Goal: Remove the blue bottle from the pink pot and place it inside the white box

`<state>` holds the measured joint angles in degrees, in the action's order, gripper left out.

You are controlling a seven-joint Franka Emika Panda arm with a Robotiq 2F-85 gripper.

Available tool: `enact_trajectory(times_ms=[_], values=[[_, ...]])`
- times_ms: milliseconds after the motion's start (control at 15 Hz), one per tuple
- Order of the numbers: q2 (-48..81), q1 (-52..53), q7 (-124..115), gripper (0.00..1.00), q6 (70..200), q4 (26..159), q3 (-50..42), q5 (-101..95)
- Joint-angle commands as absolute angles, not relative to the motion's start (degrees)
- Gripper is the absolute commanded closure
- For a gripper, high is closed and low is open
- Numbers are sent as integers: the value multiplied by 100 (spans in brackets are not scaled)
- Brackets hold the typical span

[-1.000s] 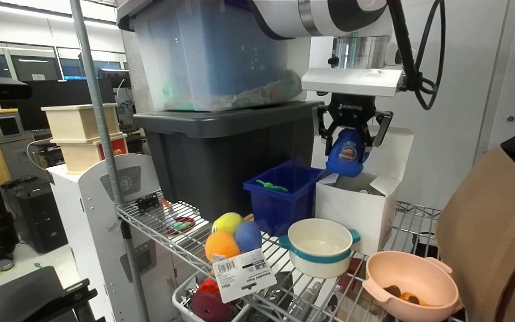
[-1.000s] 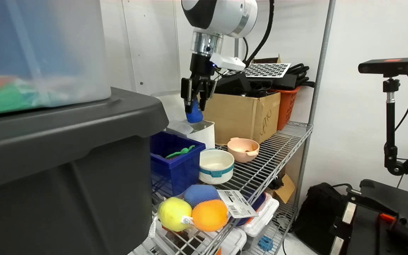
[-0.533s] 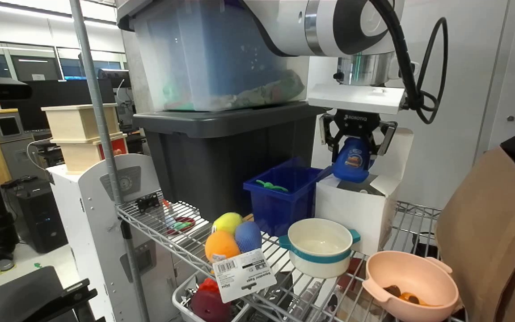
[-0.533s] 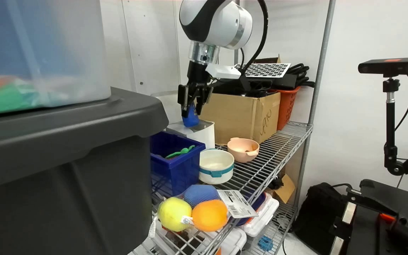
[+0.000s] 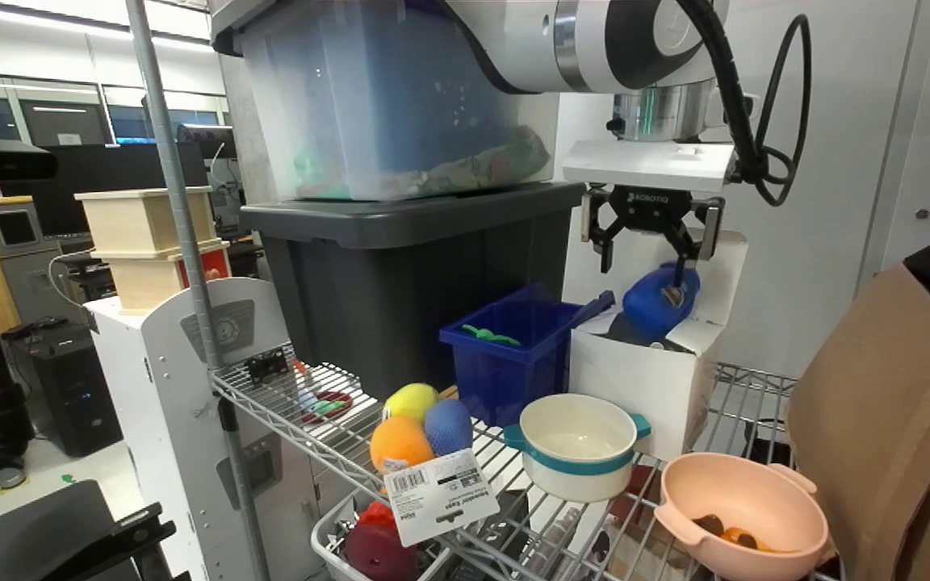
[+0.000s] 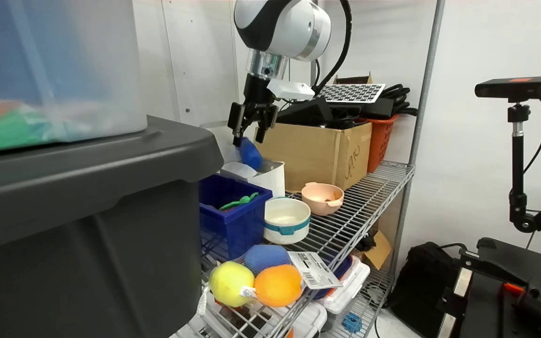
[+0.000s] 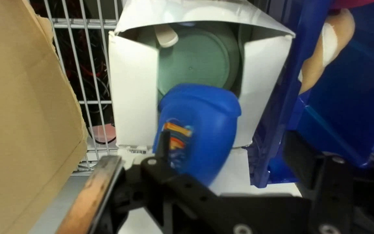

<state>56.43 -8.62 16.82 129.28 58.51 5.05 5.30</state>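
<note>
Blue bottle tilted at the open top of the white box; can't tell if it touches the box. Gripper just above, fingers spread well apart, bottle unclamped; one finger overlaps it in view, contact unclear. Blue bin just beside the box, white bowl near both. Pink pot holds small dark and orange bits.

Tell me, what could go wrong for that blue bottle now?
The gripper is open and the blue bottle is tilted over the mouth of the white box, so it might topple outside, perhaps into the dark-blue bin alongside. One finger sits close to it, touching or not I cannot tell, and could knock it. The round greenish thing inside the box may also stop it sinking in.
</note>
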Motion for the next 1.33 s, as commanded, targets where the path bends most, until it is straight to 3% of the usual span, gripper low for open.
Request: enact_trajectory(times_ms=[0, 667, 1267], values=[[5656, -860, 1605, 0, 12760, 5583, 467, 532], [5190, -951, 1506, 0, 12723, 5997, 440, 574], [3394, -965, 1516, 0, 13007, 8265, 327, 575]])
